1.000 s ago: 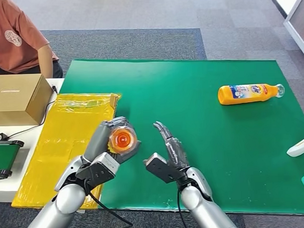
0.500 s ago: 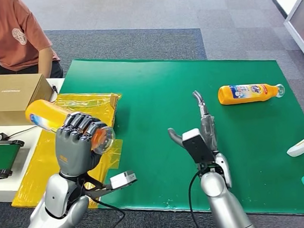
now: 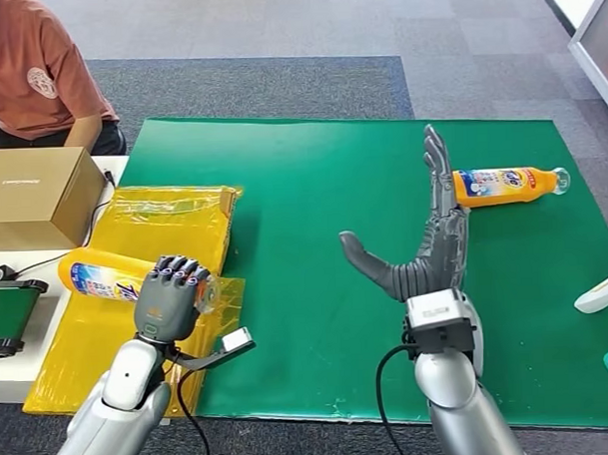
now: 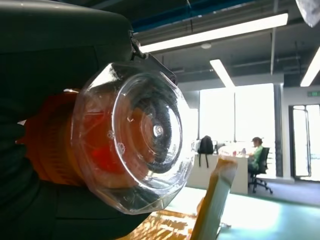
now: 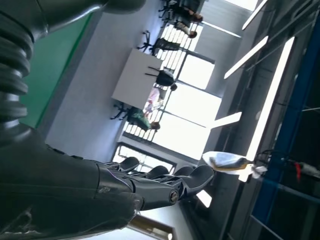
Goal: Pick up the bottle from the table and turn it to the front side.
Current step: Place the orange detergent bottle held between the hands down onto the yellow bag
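Lowered since a second ago, the left hand [image 3: 167,302] grips the bottle [image 3: 99,277] near its cap over the yellow bag [image 3: 146,218]; right hand [image 3: 430,245] rises spread, empty; that end-heavy hold could let it droop or slip.

Glossy plastic bottle [image 3: 99,278], clear cap [image 4: 145,132]
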